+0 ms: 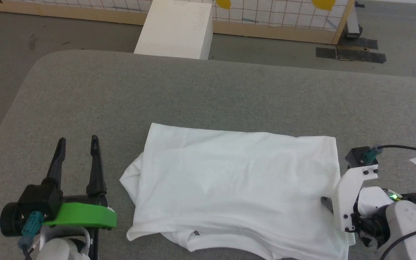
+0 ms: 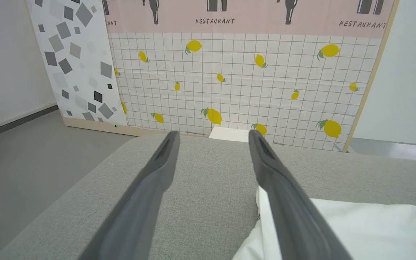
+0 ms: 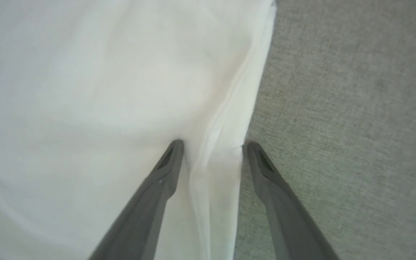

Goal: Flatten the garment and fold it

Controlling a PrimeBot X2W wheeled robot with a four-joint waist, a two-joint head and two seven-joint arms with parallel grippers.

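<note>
Head view: the garment (image 1: 237, 187) lies spread as a rough white rectangle on the grey padded surface (image 1: 208, 94), toward 6 o'clock of it. A bunched flap sticks out at the garment's 9 o'clock side, and a folded layer shows along its 6 o'clock edge.

The right pincer (image 3: 214, 143) is at the garment's 4 o'clock edge. In my right wrist view its fingers are spread and straddle the hemmed edge fold: one tip is on the white cloth, the other at the border on the grey surface. Nothing is gripped between them. I cannot tell whether the tips are pressing down.

The left pincer (image 1: 78, 140) is at the garment's 9 o'clock, near it but apart. Its fingers are parted and empty, pointing to 12 o'clock.

A white box (image 1: 175, 29) stands on the floor past the surface's 12 o'clock edge.
</note>
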